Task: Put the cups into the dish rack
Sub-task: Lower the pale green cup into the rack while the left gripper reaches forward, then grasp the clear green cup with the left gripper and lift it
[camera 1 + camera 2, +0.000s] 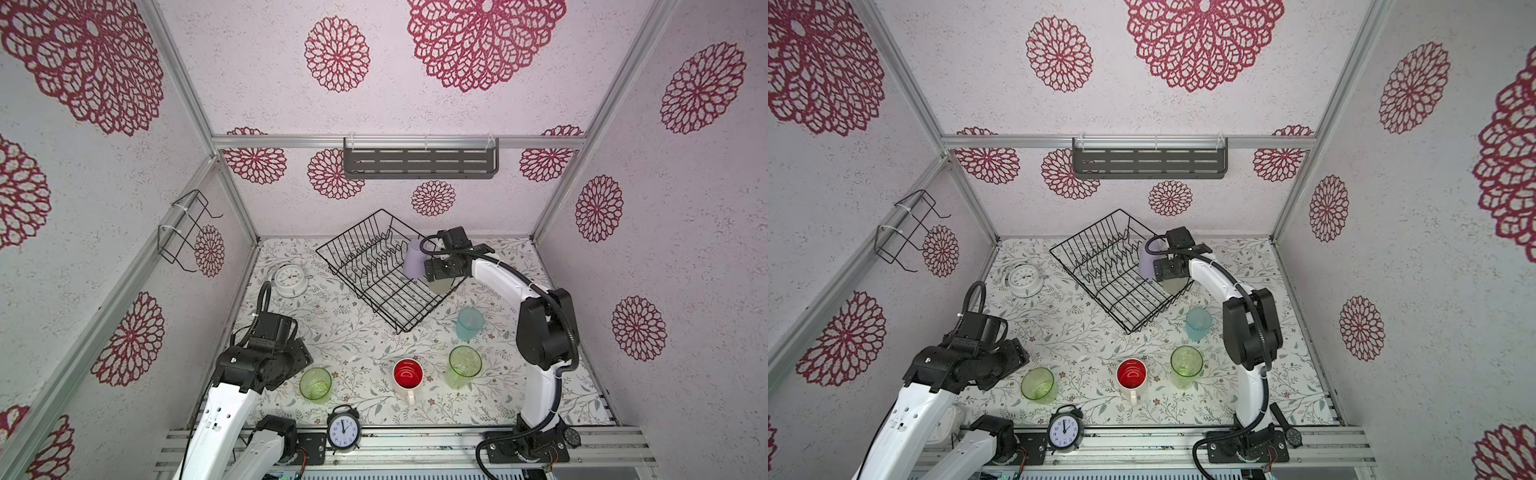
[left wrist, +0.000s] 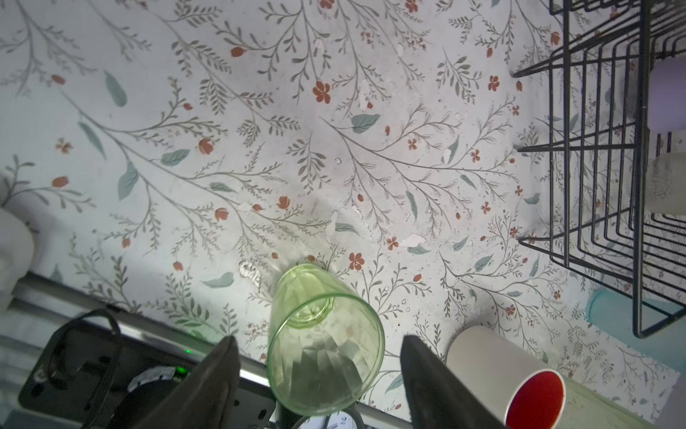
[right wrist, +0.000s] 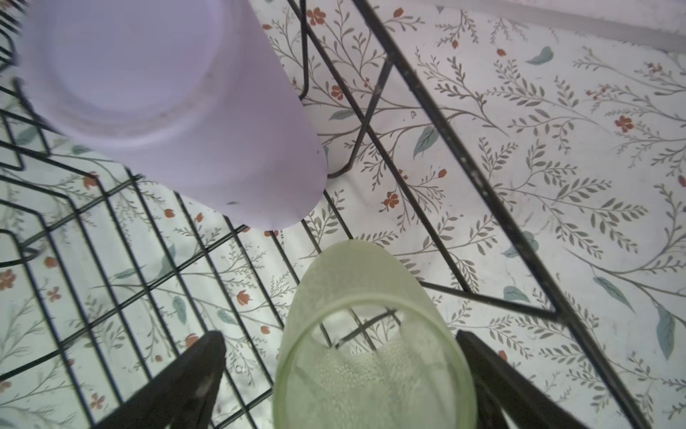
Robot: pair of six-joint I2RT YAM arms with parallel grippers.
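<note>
Two down so far: the lilac cup (image 1: 413,259) and the pale yellowish cup (image 1: 440,286) both sit in the right corner of the dish rack (image 1: 358,291), which is far-middle on the tabletop (image 1: 353,345). The right pincer (image 3: 339,334) straddles the pale one with its jaws apart, not clamped. Four cups are left out on the tabletop: the light-blue cup (image 1: 469,323), the right green cup (image 1: 464,365), the mug (image 1: 408,376) and the near-left green cup (image 2: 323,349). The left pincer (image 2: 318,338) is still above and short of that last one, jaws apart.
</note>
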